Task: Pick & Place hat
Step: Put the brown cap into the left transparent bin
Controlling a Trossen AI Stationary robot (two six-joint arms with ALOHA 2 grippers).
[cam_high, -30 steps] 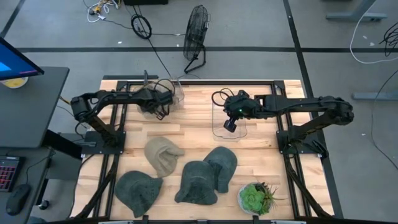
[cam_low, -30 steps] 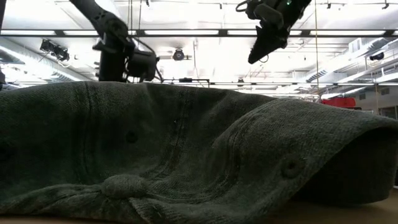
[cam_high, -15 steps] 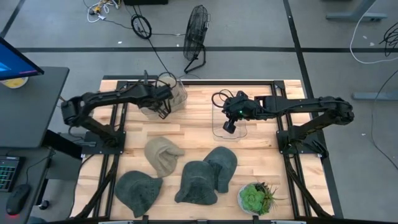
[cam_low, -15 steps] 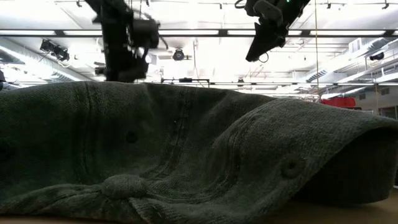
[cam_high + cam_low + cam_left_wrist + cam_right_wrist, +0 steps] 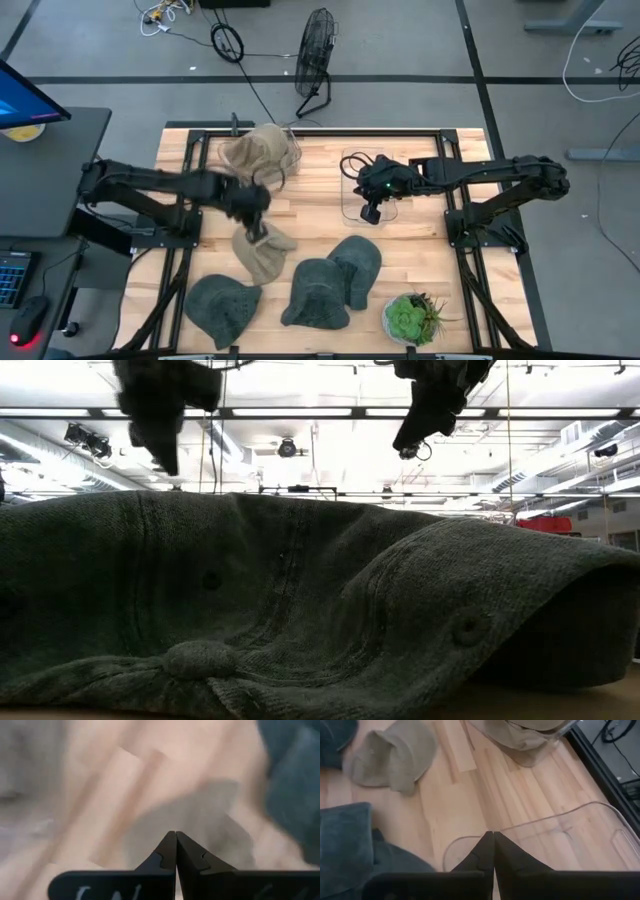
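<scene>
A beige hat (image 5: pixel 264 254) lies flat on the wooden table, and a second beige hat (image 5: pixel 258 150) sits in the clear bin (image 5: pixel 290 152) at the far left. My left gripper (image 5: pixel 256 222) is shut and hangs in the air above the far edge of the beige hat on the table; its wrist view (image 5: pixel 176 834) is blurred. My right gripper (image 5: pixel 371 214) is shut and hovers over the near rim of a second clear bin (image 5: pixel 560 840), also seen from above (image 5: pixel 368 190). Three dark green hats (image 5: pixel 316 292) lie near the front edge.
The green hats (image 5: pixel 222 305) (image 5: pixel 357 265) and a potted succulent (image 5: pixel 410 318) take up the near part of the table. One green hat (image 5: pixel 300 610) fills the low view. Bare wood (image 5: pixel 310 200) lies between the two bins. A fan (image 5: pixel 316 50) stands on the floor beyond the far edge.
My left gripper has swung quickly out of the far left bin toward the near edge and now hangs over the beige hat on the table. A beige hat that was under the gripper now lies uncovered in that bin.
</scene>
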